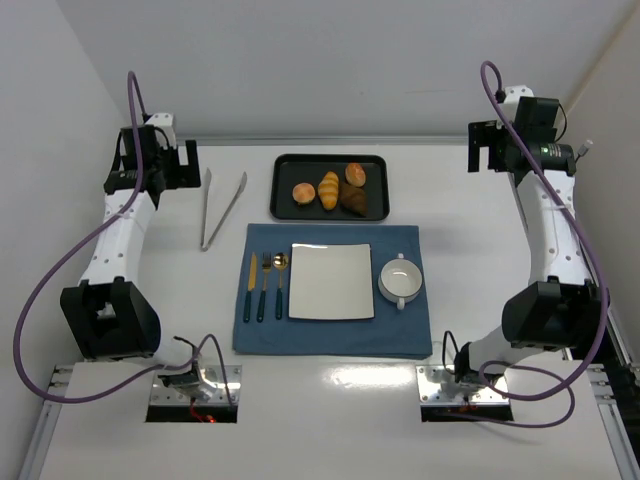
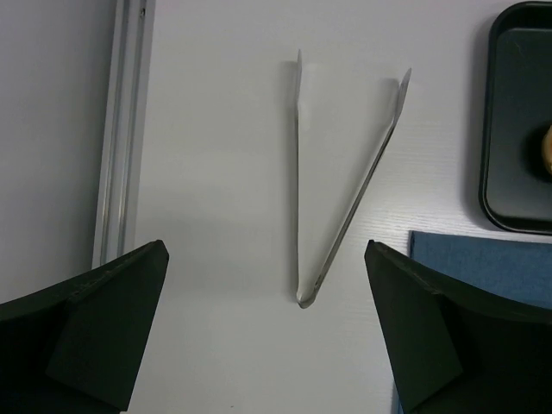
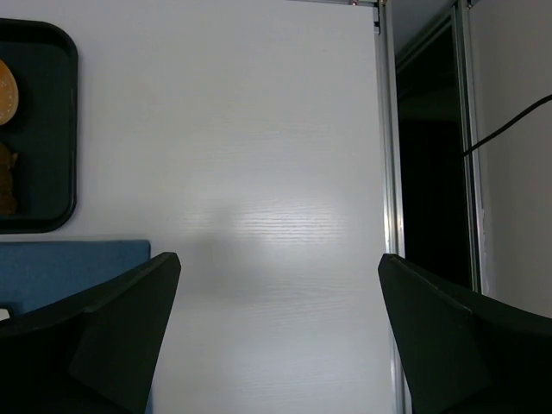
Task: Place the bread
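Note:
The bread (image 1: 303,193) is a small round orange-golden bun lying at the left end of the black tray (image 1: 284,165), at the back of the table. Only its edge (image 2: 547,151) shows at the right border of the left wrist view. My left gripper (image 1: 186,166) hovers high at the far left, well apart from the tray. It stands open (image 2: 266,252) with nothing between its fingers, above the metal tongs (image 2: 297,172). My right gripper (image 1: 489,148) is raised at the far right, open (image 3: 279,259) over bare table.
The tray also holds a yellow ridged roll (image 1: 328,189), a dark croissant (image 1: 353,199) and another round bun (image 1: 355,174). A blue placemat (image 1: 330,335) carries a white square plate (image 1: 331,281), cutlery (image 1: 265,285) and a white two-handled bowl (image 1: 400,281). The tongs (image 1: 222,208) lie left of the tray.

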